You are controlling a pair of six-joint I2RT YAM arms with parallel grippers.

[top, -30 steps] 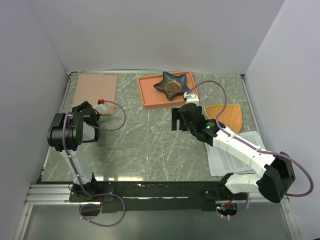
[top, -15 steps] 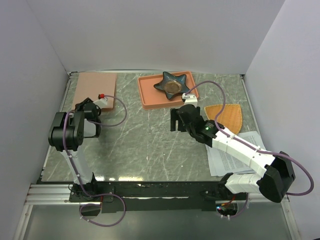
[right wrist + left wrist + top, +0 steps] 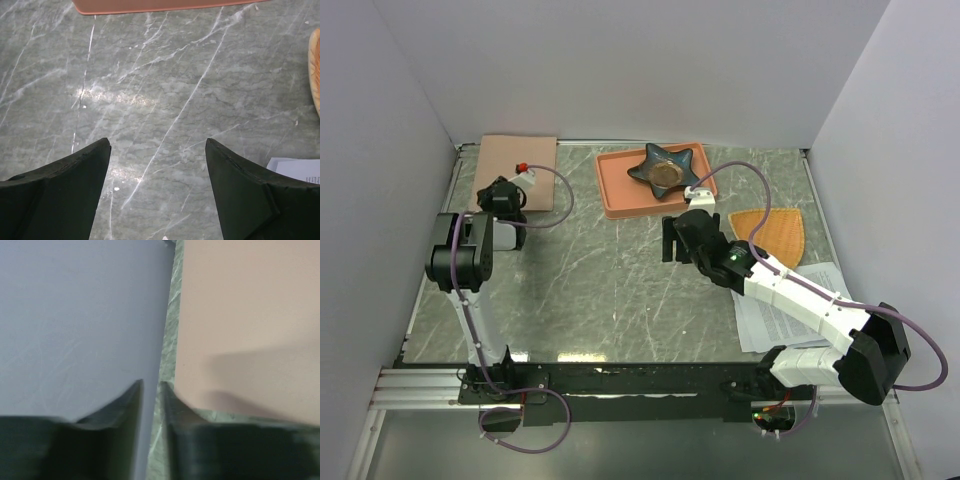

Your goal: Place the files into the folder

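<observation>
Narrowly parted and empty, the left end effector (image 3: 150,390) sits at a corner of the folder (image 3: 250,315)

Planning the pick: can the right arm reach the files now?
Probably, after folding back: the files lie under its own forearm, while the open right gripper hangs past them over bare table.
</observation>
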